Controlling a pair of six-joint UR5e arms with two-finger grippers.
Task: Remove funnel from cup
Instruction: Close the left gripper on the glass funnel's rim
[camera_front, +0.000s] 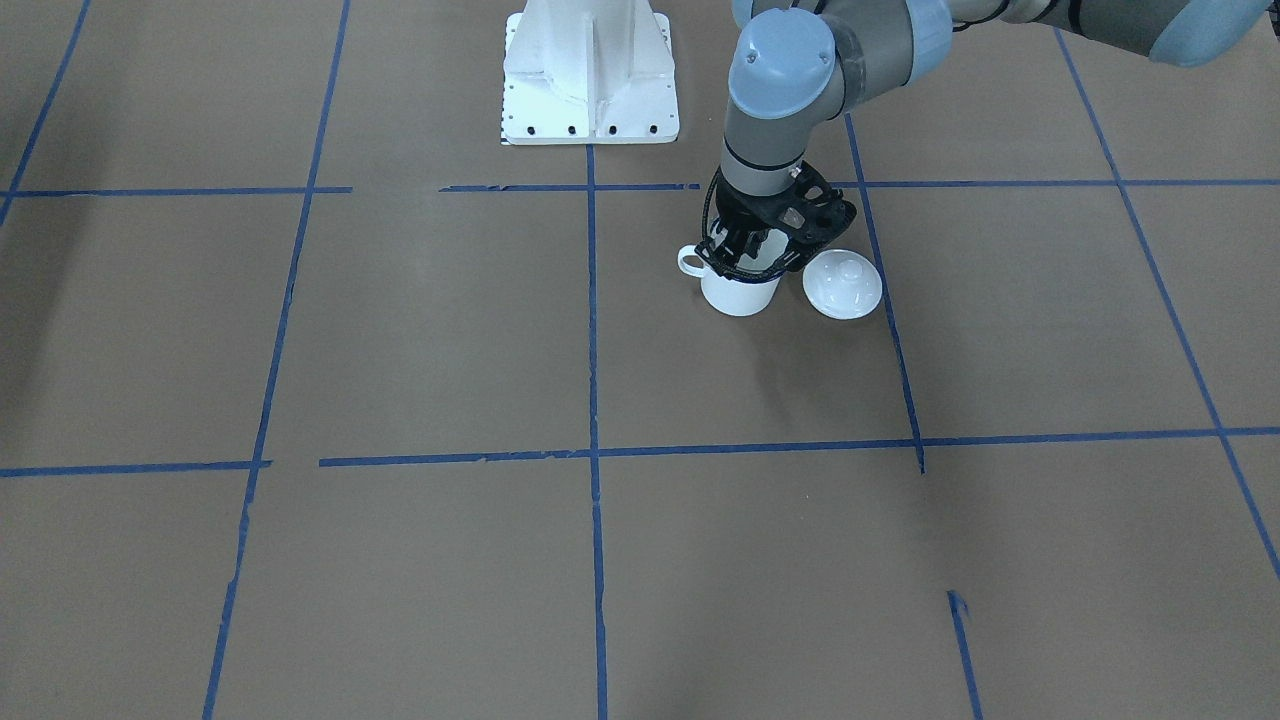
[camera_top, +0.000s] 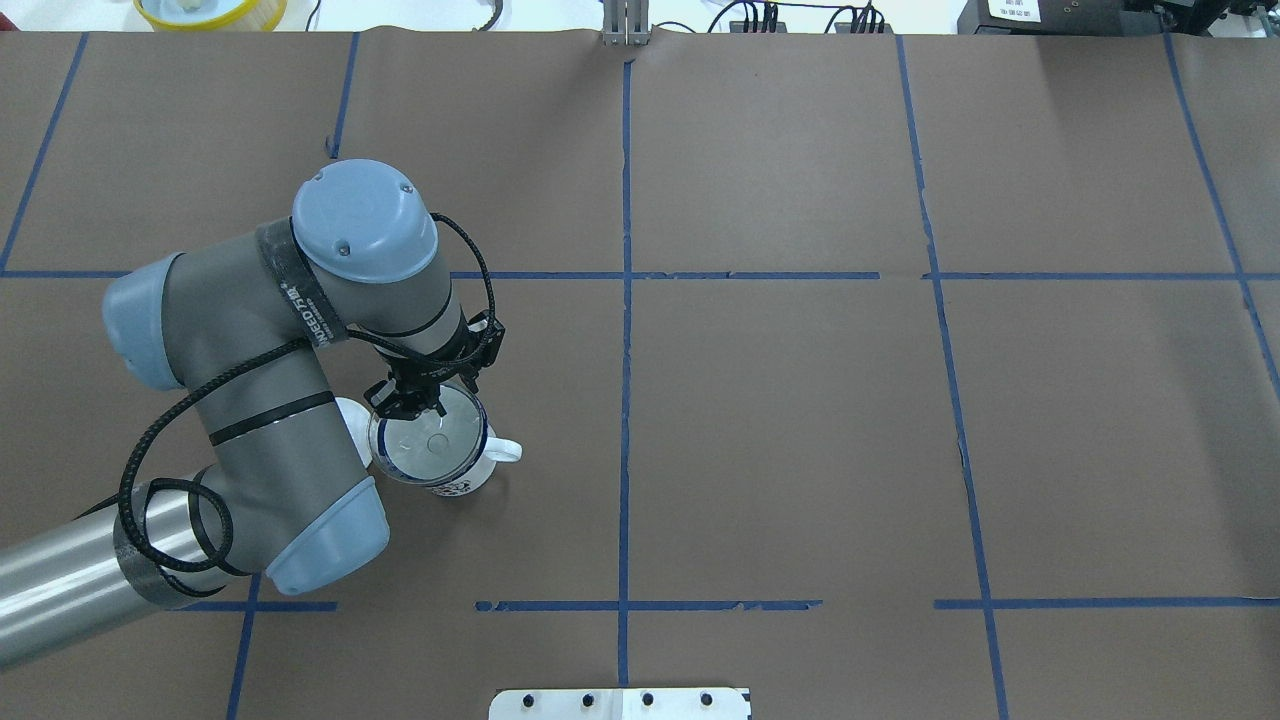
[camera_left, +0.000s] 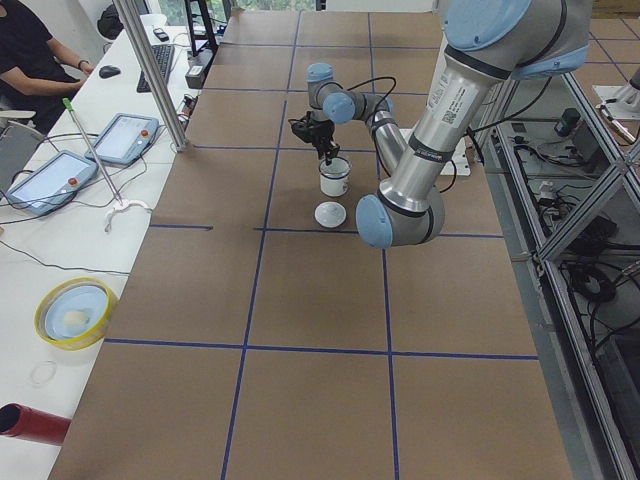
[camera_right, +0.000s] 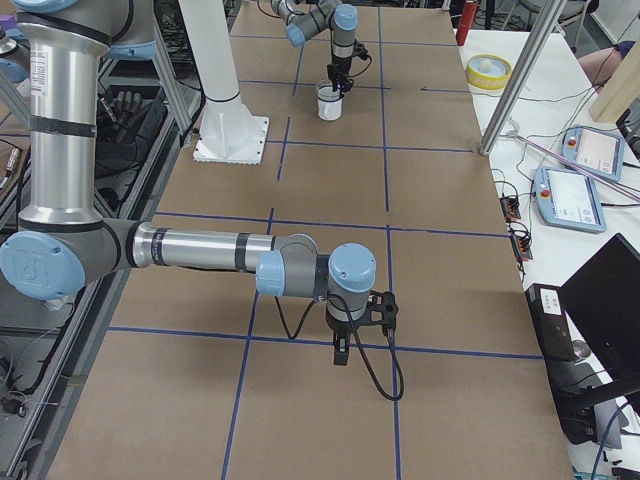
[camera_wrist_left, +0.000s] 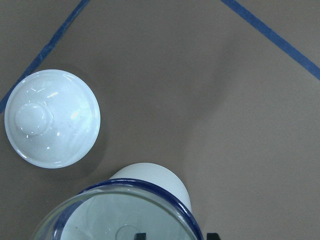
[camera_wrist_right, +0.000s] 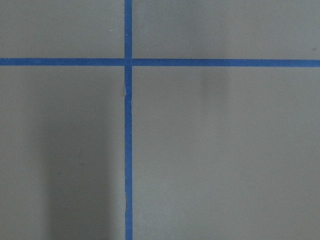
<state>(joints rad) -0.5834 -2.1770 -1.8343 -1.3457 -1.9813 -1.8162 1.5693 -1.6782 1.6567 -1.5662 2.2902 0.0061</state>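
The cup (camera_top: 462, 486), a white enamel mug with a dark blue rim, stands left of the table's middle; its handle points toward the centre line. The clear funnel (camera_top: 430, 440) sits in its mouth. My left gripper (camera_top: 405, 402) is right over the far edge of the rim, jaws partly open. In the left wrist view the two fingertips (camera_wrist_left: 141, 235) stand either side of the rim of the funnel (camera_wrist_left: 115, 215) and the cup (camera_wrist_left: 155, 180). My right gripper (camera_right: 340, 355) hangs over bare table far away; it is open.
A white domed lid (camera_front: 842, 284) with a knob lies on the table right beside the cup, on the side away from the handle; it also shows in the left wrist view (camera_wrist_left: 52, 118). The white robot base (camera_front: 590, 75) stands behind. Blue tape lines cross the brown table cover.
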